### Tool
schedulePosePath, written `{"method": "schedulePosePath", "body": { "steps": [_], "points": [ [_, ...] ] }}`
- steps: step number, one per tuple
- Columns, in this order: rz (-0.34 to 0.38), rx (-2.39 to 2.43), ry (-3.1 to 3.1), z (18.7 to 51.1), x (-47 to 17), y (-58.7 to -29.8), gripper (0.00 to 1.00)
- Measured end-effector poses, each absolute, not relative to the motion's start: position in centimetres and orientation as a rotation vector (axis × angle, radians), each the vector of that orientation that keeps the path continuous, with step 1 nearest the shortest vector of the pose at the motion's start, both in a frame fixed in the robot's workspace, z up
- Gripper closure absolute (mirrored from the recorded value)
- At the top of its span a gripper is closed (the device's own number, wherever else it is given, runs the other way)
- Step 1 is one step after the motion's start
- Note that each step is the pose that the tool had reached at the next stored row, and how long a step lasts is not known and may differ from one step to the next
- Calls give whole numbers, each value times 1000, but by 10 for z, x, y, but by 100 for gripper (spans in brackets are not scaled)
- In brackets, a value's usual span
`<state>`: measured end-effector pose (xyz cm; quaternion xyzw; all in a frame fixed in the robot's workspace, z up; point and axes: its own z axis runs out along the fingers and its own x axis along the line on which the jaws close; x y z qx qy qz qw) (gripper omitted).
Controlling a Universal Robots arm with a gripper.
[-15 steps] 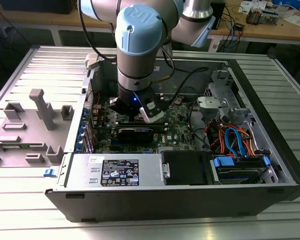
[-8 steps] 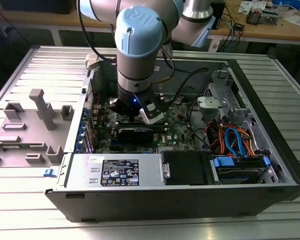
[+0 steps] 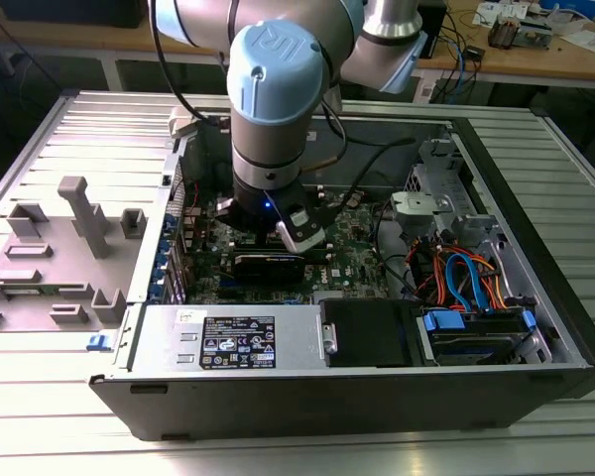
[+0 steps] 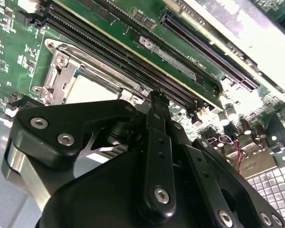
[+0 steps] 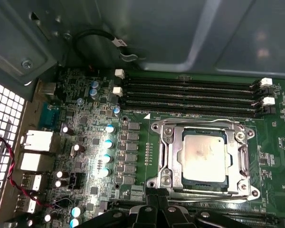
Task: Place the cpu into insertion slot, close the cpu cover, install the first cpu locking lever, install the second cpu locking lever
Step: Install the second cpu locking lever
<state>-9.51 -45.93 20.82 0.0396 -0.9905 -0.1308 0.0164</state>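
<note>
One cpu (image 5: 204, 155) sits under one closed cpu cover (image 5: 165, 142).

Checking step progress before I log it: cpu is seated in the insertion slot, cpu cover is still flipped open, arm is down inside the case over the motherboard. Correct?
One thing is off: the cpu cover is not open. The first wrist view shows it lying flat around the cpu, whose silvery top shows through its window. The rest holds: the cpu sits in the insertion slot, and the exterior view shows the arm down inside the case over the motherboard.
</note>
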Motion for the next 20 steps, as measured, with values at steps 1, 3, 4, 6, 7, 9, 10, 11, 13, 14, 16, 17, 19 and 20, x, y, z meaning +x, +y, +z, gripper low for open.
{"method": "schedulePosePath", "body": {
  "steps": [1, 3, 4, 6, 7, 9, 10, 11, 13, 14, 16, 17, 19, 20],
  "points": [
    [-411, 123, -3079, 208, -95, -459, 89],
    [-414, 123, -3079, 207, -95, -459, 89],
    [-415, 123, -3079, 206, -96, -460, 89],
    [-419, 123, -3078, 204, -96, -460, 89],
    [-423, 123, -3078, 202, -97, -460, 89],
    [-428, 123, -3077, 202, -98, -459, 89],
    [-433, 124, -3077, 201, -98, -459, 89],
    [-436, 124, -3076, 201, -99, -459, 89],
    [-452, 124, -3074, 200, -99, -459, 89],
    [-458, 124, -3074, 200, -99, -459, 89],
    [-469, 124, -3072, 199, -99, -459, 89],
    [-475, 124, -3072, 198, -99, -459, 89],
    [-487, 125, -3070, 197, -99, -459, 89],
    [-493, 125, -3069, 197, -99, -459, 89]
  ]
}}
